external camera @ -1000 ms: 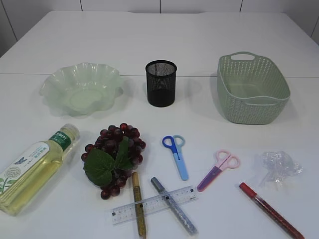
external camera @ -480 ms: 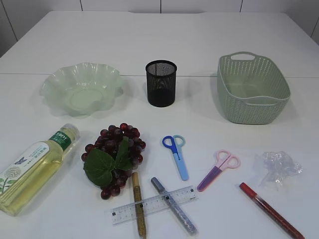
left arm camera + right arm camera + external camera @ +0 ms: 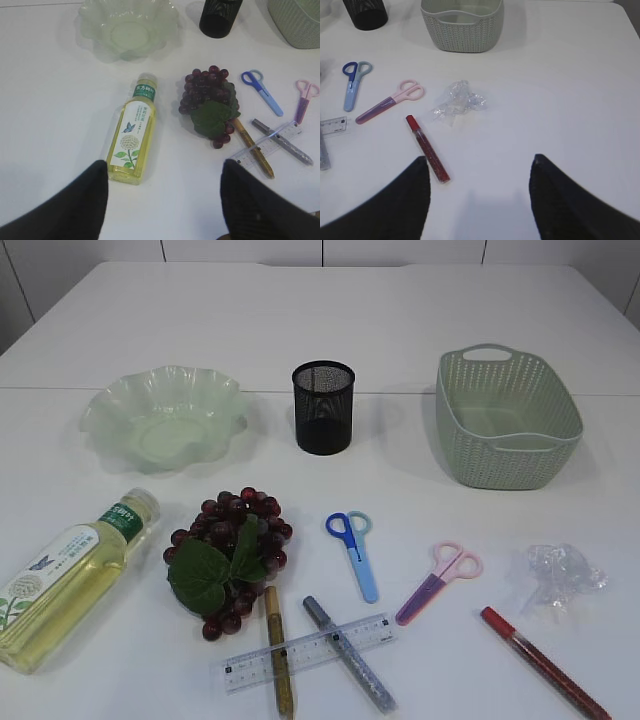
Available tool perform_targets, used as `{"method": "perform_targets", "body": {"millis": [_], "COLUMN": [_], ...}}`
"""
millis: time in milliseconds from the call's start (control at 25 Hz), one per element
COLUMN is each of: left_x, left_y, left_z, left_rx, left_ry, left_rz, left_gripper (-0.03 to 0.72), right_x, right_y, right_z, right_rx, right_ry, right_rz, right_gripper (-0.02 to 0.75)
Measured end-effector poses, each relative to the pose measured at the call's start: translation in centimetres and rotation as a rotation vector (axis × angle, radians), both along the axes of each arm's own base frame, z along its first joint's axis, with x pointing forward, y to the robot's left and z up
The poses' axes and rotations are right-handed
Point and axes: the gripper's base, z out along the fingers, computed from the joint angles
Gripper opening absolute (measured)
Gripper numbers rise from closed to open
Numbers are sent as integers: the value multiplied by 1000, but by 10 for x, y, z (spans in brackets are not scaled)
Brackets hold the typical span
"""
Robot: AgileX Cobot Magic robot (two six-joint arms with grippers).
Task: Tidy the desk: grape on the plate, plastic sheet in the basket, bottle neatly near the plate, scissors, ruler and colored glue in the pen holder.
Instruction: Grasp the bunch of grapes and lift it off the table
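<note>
A dark grape bunch (image 3: 230, 555) with a green leaf lies front left, next to a lying bottle (image 3: 70, 575) of yellow liquid. The pale green plate (image 3: 165, 418) stands behind them, the black mesh pen holder (image 3: 323, 407) in the middle, the green basket (image 3: 505, 418) at the right. Blue scissors (image 3: 352, 552), pink scissors (image 3: 438, 582), a clear ruler (image 3: 308, 651), gold (image 3: 277, 660), silver (image 3: 350, 654) and red glue (image 3: 543, 664) lie in front. The crumpled plastic sheet (image 3: 562, 576) lies at the right. My left gripper (image 3: 164, 172) hangs open above the table near the bottle (image 3: 132, 145). My right gripper (image 3: 477, 167) is open near the red glue (image 3: 427, 148).
The ruler lies across the gold and silver glue sticks. White table stretches behind the plate, holder and basket. Neither arm shows in the exterior view.
</note>
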Motion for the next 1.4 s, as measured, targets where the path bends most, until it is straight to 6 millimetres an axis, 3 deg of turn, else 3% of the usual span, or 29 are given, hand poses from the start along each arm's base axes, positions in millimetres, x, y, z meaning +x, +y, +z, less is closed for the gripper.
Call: {"method": "perform_targets", "body": {"millis": [400, 520, 760, 960, 1200, 1400], "left_x": [65, 82, 122, 156, 192, 216], "left_y": [-7, -9, -15, -22, -35, -71], "left_z": [25, 35, 43, 37, 20, -10], "left_rx": [30, 33, 36, 15, 4, 50], "left_ry": [177, 187, 284, 363, 446, 525], "left_rz": [-10, -10, -26, -40, -76, -149], "left_gripper": [512, 512, 522, 548, 569, 571], "right_x": [-2, 6, 50, 102, 160, 192], "right_y": [-1, -1, 0, 3, 10, 13], "right_z": [1, 7, 22, 46, 63, 56], "right_rx": [-15, -13, 47, 109, 196, 235], "right_ry": [4, 76, 375, 533, 633, 716], "right_rz": [-8, -8, -33, -35, -9, -3], "right_gripper": [489, 489, 489, 489, 489, 489]}}
